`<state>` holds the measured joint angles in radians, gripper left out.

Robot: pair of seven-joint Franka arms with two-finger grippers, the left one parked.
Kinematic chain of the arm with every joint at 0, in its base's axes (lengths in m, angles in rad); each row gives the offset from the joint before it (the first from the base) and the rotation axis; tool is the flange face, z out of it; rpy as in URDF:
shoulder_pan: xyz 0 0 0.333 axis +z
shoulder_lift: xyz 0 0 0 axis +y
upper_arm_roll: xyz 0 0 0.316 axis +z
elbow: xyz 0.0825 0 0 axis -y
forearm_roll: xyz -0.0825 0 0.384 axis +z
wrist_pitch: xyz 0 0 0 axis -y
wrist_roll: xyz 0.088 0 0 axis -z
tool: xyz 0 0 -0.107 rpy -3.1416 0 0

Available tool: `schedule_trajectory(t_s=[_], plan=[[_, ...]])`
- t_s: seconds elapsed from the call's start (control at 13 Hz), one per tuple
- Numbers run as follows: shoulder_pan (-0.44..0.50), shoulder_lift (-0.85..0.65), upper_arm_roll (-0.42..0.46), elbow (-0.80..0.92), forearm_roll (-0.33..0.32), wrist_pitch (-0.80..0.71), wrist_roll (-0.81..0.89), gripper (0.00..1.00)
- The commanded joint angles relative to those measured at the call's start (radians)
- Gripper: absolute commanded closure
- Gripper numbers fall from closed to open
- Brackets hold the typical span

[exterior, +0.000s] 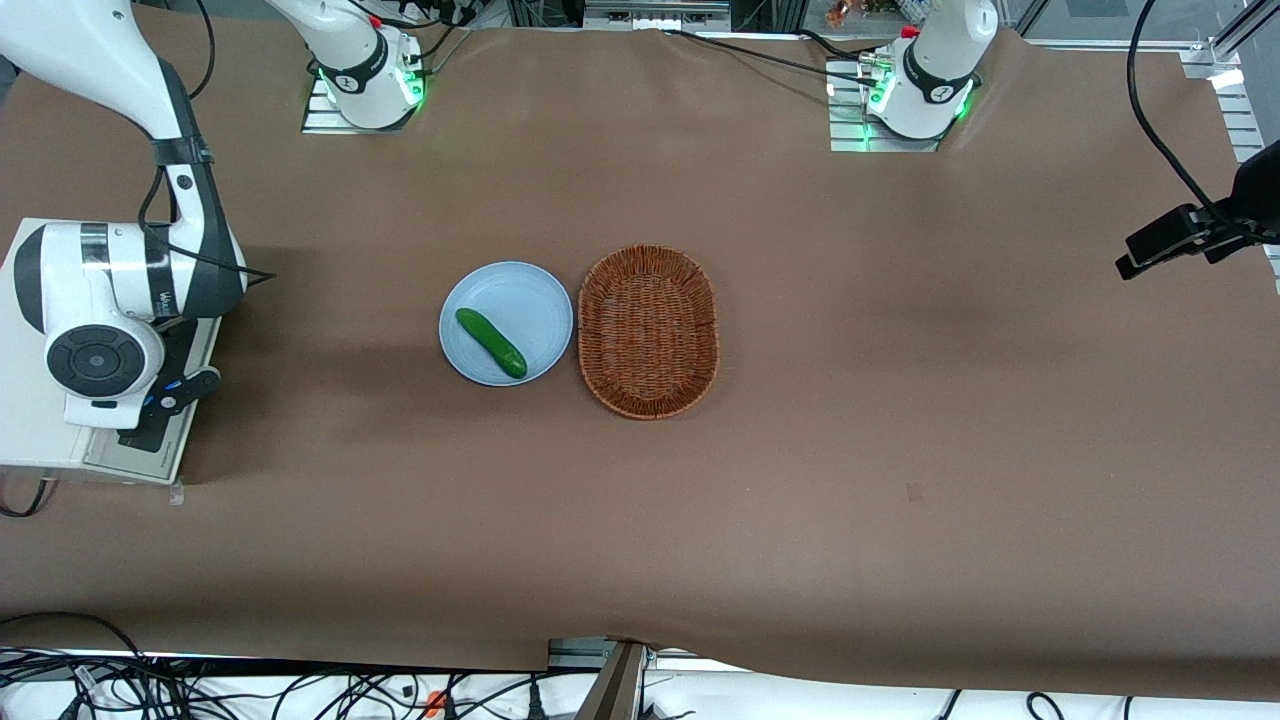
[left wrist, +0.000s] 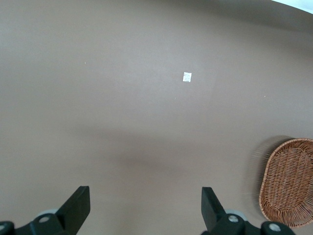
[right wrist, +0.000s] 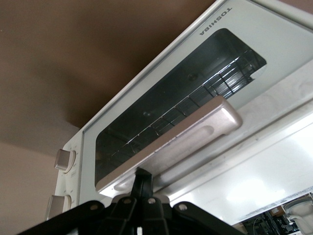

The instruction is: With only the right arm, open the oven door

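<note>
The cream-white toaster oven (exterior: 30, 420) stands at the working arm's end of the table. The right arm (exterior: 110, 300) hangs over it and hides much of it. The oven door (right wrist: 171, 110) has a dark glass window showing the wire rack inside, a silver bar handle (right wrist: 195, 132) and two knobs (right wrist: 63, 159) beside it. In the front view the door's grey frame (exterior: 140, 460) sits shut, flush with the oven's front. My gripper (right wrist: 143, 178) is shut, with both fingers pressed together and their tip against the handle's edge, not around it. It also shows in the front view (exterior: 150, 425).
A light blue plate (exterior: 520, 295) with a green cucumber (exterior: 490, 342) sits mid-table, and a brown wicker basket (exterior: 648, 330) lies beside it toward the parked arm's end. The basket also shows in the left wrist view (left wrist: 288, 181). Cables run along the table's near edge.
</note>
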<state>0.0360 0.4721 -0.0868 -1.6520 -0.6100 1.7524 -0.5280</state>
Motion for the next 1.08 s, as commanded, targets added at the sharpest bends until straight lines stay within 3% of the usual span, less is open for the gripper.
schedule_trajectory(t_s=[0.0,1.0], plan=[[-0.002,0.017,0.010,-0.002,0.028,0.033,0.022,1.00],[-0.005,0.075,0.016,-0.002,0.137,0.125,0.046,1.00]])
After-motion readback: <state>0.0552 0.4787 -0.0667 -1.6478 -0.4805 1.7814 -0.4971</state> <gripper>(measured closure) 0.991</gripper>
